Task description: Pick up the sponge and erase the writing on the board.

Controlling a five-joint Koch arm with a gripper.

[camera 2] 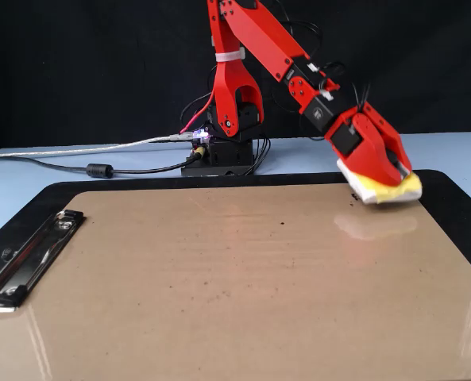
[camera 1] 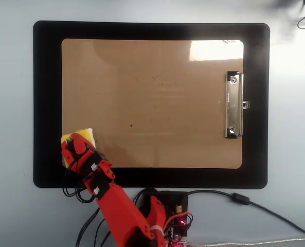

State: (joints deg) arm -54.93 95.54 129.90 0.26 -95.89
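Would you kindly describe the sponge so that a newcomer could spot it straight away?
Start from the black mat with the tan board on it. In the overhead view, go to the board's lower left corner, where the red gripper holds the sponge. It is the largest yellow thing, a small block with whitish edges.

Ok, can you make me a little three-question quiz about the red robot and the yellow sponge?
1. True or false: the gripper is holding the sponge.
2. In the overhead view, the sponge is over which part of the board? A) the middle B) beside the metal clip C) the bottom left corner
3. Fill the gap: the board lies on a black ____.

Key:
1. True. The red gripper is closed around the sponge.
2. C. It is at the bottom left corner, far from the clip.
3. mat
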